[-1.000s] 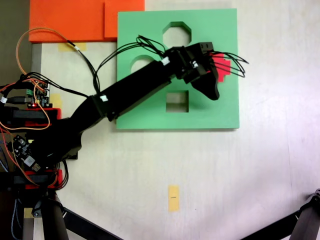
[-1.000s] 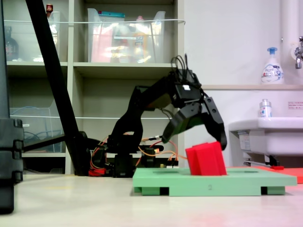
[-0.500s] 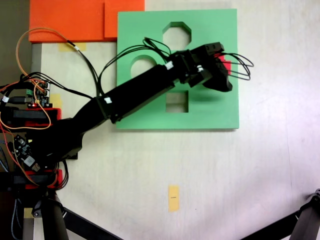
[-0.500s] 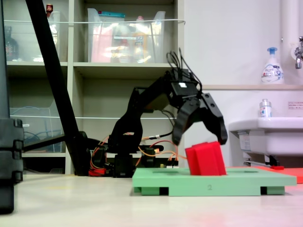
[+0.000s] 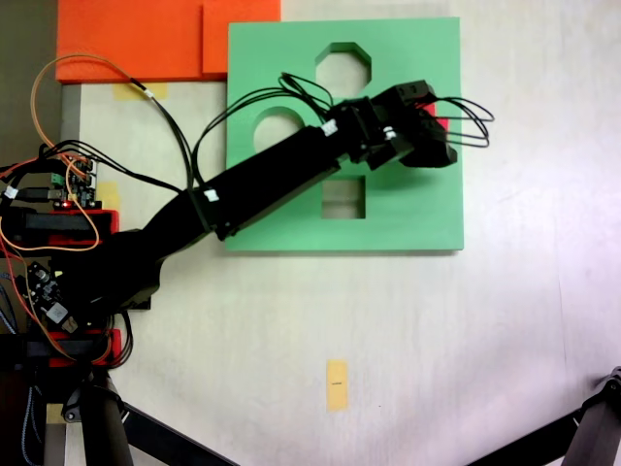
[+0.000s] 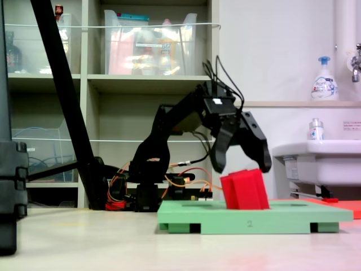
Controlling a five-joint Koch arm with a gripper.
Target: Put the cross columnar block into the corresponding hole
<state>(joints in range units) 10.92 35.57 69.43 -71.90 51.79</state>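
- The black gripper (image 6: 241,167), jaws spread wide and empty, hangs over the tilted red foam cross block (image 6: 245,189), right of centre on the green foam board (image 6: 293,217).
- Closing off-centre could tip the leaning block.

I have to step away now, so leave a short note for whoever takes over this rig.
Gripper: open, hanging just above the red cross block, not touching it.
Block: standing tilted on the green board, rising well above its surface; in the top-down fixed view it is mostly covered by the gripper.
Done: nothing confirmed; the plus hole is hidden.
Left: grasp the block and seat it flush.
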